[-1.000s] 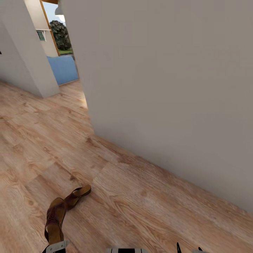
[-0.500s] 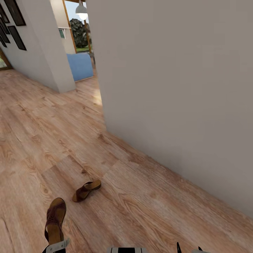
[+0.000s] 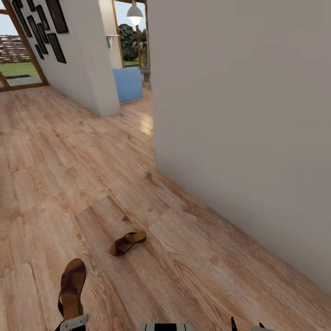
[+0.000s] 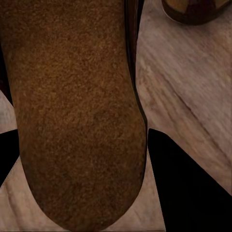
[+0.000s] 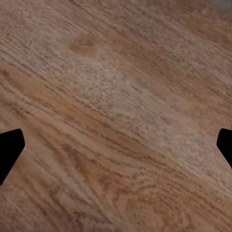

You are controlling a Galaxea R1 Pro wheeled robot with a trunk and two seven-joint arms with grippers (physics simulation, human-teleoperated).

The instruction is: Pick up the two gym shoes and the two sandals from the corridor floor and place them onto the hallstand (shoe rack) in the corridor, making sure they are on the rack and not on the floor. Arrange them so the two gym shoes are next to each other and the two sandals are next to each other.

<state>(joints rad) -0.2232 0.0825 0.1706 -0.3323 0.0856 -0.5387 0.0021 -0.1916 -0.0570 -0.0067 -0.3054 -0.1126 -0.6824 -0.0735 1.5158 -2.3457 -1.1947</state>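
Sandal (image 3: pixel 71 290) in hand sits at the head view's lower left, clamped by our left gripper (image 4: pixel 82 159), its dark fingers (image 4: pixel 186 193) flanking the tan footbed in the wrist view. Its long axis runs away from us, toe forward. The second sandal (image 3: pixel 128 242) lies on the corridor floor (image 3: pixel 55 174) just ahead and to the right, angled across the planks, roughly between our two arms. Our right gripper (image 5: pixel 116 140) hangs spread wide over bare wood, holding nothing, and is probably the arm to take it. Our left wrist camera catches that floor sandal's edge (image 4: pixel 193 10); ahead stands a plain wall (image 3: pixel 248 115).
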